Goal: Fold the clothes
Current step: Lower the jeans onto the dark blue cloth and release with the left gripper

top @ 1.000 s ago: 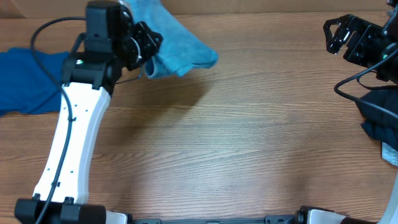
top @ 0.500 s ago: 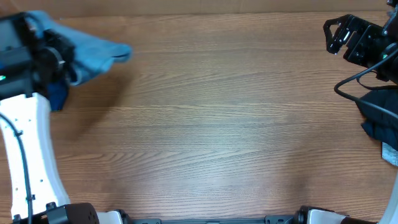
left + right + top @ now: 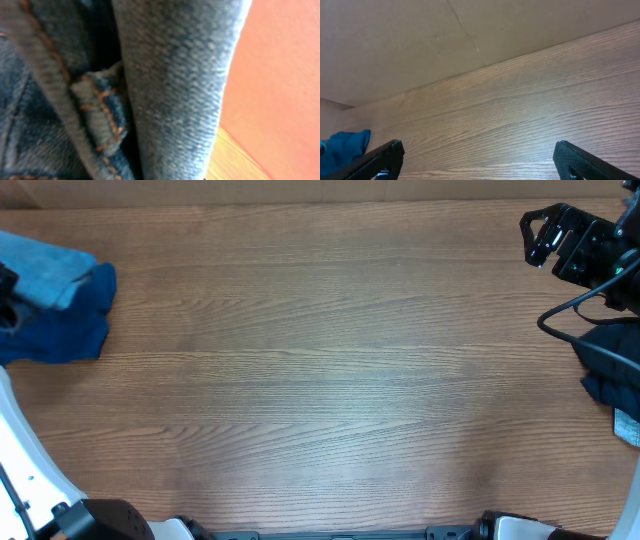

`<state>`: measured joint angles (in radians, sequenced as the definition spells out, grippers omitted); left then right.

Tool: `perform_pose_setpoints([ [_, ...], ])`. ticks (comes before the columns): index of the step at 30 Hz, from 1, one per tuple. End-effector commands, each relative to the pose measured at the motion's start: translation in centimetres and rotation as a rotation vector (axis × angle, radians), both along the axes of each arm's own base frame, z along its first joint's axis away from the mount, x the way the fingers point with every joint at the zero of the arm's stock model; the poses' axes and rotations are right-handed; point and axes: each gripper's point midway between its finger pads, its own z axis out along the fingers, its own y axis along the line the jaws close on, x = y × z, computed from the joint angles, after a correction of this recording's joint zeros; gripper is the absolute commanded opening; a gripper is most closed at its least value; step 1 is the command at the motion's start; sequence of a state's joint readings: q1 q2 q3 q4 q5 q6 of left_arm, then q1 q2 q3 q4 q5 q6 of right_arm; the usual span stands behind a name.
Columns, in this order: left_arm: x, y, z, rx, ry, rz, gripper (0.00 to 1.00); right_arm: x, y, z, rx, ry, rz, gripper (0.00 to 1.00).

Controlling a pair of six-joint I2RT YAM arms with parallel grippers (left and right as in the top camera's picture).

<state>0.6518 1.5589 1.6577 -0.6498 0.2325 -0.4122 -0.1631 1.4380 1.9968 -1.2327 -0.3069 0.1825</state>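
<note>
The left fingers (image 3: 5,300) were shut tight on the pale-blue denim jeans (image 3: 40,260) at the far left edge of the brown wooden table (image 3: 320,380). Only a dark bit of them showed there. The left wrist view was full of denim with orange stitches. The jeans hung in the air partly over a soft royal-blue cloth (image 3: 65,330). The right fingers (image 3: 385,160) were spread wide and held nothing, over the back right corner. A dark navy cloth (image 3: 610,370) sat near them at the right edge.
</note>
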Motion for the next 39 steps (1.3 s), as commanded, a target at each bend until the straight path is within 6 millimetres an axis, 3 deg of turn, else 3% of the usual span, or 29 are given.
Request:
perform_pose_setpoints([
  [1,1.9,1.5,1.0,0.070,-0.047,-0.053,0.04,0.0,-0.1,0.3,-0.004,-0.010,-0.005,1.00],
  [10,5.7,6.2,-3.2,-0.137,-0.173,0.005,0.04,0.0,-0.1,0.3,-0.004,-0.010,-0.005,1.00],
  [16,6.7,9.2,-5.2,-0.280,-0.264,0.058,0.04,0.0,-0.1,0.3,-0.004,-0.010,-0.005,1.00],
  [24,9.1,8.5,-5.7,-0.378,-0.360,-0.048,0.04,0.0,-0.1,0.3,-0.004,-0.010,-0.005,1.00],
  [33,9.5,7.1,-5.5,-0.445,-0.375,-0.120,0.04,0.0,-0.1,0.3,-0.004,-0.010,-0.005,1.00],
  [39,8.3,7.7,-9.4,-0.478,-0.244,-0.013,0.04,0.0,-0.1,0.3,-0.004,-0.010,-0.005,1.00],
])
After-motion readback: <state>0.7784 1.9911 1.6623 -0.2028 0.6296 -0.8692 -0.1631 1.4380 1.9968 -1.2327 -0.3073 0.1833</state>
